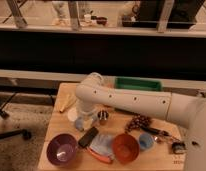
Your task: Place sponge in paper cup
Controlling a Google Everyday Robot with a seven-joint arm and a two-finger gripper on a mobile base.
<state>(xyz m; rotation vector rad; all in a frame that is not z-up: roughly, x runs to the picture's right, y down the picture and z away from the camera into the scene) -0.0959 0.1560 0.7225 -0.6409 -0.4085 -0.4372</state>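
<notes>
My arm (146, 102) spans the desk (57, 126): placement pending.
My end effector (85, 120), closed, sits at 9 o'clock; the sponge (82, 124) is apparently in its grip, beside the paper cup (72, 115); release remains.

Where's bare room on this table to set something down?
The table is bare along its left edge, between yellowish item and purple bowl, and front right past the orange bowl. Crowded mid-table, where the gripper hangs by the black slab.
</notes>
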